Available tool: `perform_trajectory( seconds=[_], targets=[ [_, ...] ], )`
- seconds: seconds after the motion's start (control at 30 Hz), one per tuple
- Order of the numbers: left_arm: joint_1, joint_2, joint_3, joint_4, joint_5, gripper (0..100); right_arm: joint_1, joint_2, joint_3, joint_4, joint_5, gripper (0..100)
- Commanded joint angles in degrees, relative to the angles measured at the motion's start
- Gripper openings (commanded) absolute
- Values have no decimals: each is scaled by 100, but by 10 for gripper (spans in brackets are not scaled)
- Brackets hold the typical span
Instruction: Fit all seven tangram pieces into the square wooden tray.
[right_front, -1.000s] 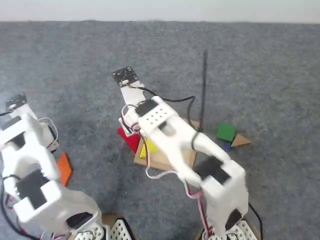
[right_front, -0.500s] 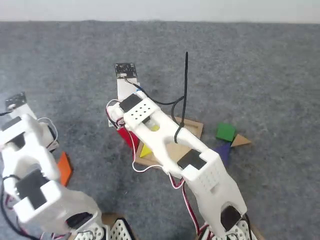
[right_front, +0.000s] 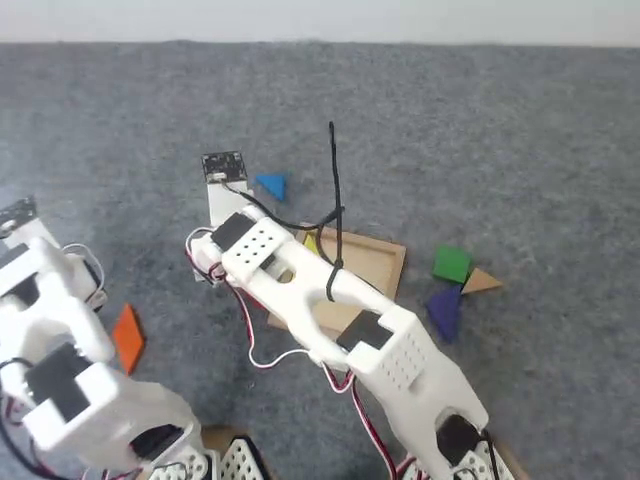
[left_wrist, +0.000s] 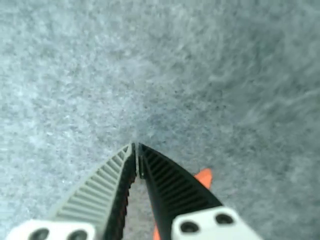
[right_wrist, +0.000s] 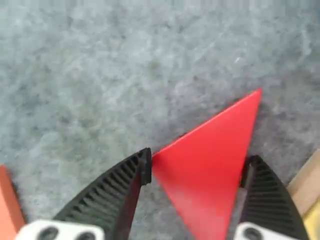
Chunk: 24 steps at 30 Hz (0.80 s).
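Your right gripper (right_wrist: 199, 159) sits low over the grey carpet (right_front: 520, 130) with its fingers (right_wrist: 117, 197) spread wide, and the red triangle (right_wrist: 207, 175) lies flat between them. One fingertip meets the triangle's long edge near a corner. The other fingertip stands just beside the opposite edge, though you can't quite tell from the wrist view whether it touches. The triangle's far point sticks out past both fingertips. It rests on the carpet just beside the wooden tray (right_front: 372, 268), not in it.

From above, your right arm (right_front: 330, 300) stretches across the tray's near corner, and a yellow piece (right_front: 312, 243) peeks out inside the tray beside the arm.

Your left gripper (left_wrist: 136, 147) hangs over bare carpet with its fingers pressed together, nothing between them. The orange piece (left_wrist: 204, 176) lies on the carpet just behind one finger.

The blue triangle (right_front: 271, 185) lies beyond the tray. The green square (right_front: 452, 265), purple triangle (right_front: 443, 310) and tan triangle (right_front: 482, 281) cluster together on the carpet on the tray's other side.
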Motion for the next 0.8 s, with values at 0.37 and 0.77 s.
perform_trajectory(
  seconds=[0.37,0.77],
  targets=[
    [-26,-79,-13,-88,-70,13,-277,444,-1152,453,1037,289],
    [-35,-79,-13,-79,-70,13,-338,796,-1468,541,1046,327]
  ],
)
